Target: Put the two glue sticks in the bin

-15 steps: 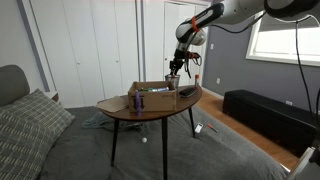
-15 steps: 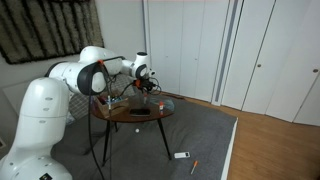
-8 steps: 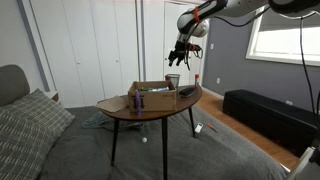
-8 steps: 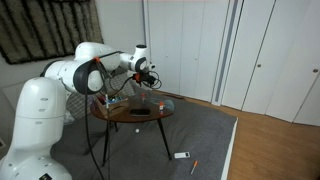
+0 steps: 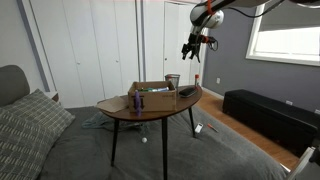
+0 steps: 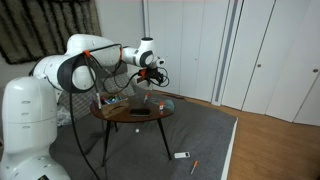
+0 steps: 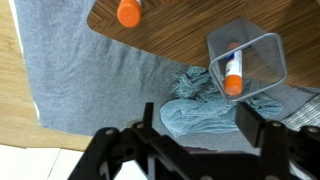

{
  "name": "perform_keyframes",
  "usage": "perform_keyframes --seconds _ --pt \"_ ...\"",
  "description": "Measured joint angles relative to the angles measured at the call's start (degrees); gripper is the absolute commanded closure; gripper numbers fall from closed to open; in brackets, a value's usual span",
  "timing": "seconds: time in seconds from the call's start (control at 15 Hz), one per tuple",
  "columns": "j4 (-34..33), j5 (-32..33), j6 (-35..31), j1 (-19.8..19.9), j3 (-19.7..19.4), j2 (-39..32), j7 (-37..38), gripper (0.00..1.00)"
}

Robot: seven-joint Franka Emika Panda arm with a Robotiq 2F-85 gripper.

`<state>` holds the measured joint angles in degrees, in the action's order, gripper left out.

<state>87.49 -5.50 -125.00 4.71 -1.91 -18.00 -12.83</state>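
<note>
Both exterior cameras stand far back at room level. In an exterior view we face the table centred, with the arm entering at upper right. In an exterior view the robot base fills the left foreground, the table beyond it. The wrist view looks down past the gripper onto the bin. All three views share the tabletop.

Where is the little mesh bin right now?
In the wrist view the bin stands at the edge of the wooden table, on the picture's right, with a glue stick inside.
</note>
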Motion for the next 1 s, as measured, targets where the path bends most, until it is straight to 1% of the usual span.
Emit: perform_keyframes --seconds 0.27,0.47,0.67,0.73,0.8,0.87,0.93,1.0 --pt "4.45 0.05 0.51 0.76 -1.5 2.39 1.64 0.23" --pt "7.86 0.05 1.22 0.88 -2.17 3.57 3.13 0.22" --pt "10.82 0.4 1.28 1.01 -2.92 4.38 4.54 0.24" --pt "11.67 0.46 1.28 1.08 -3.18 4.61 4.81 0.26" --pt "12.41 0.56 1.28 1.15 -3.47 4.79 5.05 0.29" --pt "13.11 0.63 1.28 1.25 -3.74 4.94 5.31 0.28" --pt "13.61 0.71 1.28 1.32 -4.01 4.96 5.59 0.3" --pt "14.07 0.79 1.25 1.39 -4.28 4.97 5.86 0.26"
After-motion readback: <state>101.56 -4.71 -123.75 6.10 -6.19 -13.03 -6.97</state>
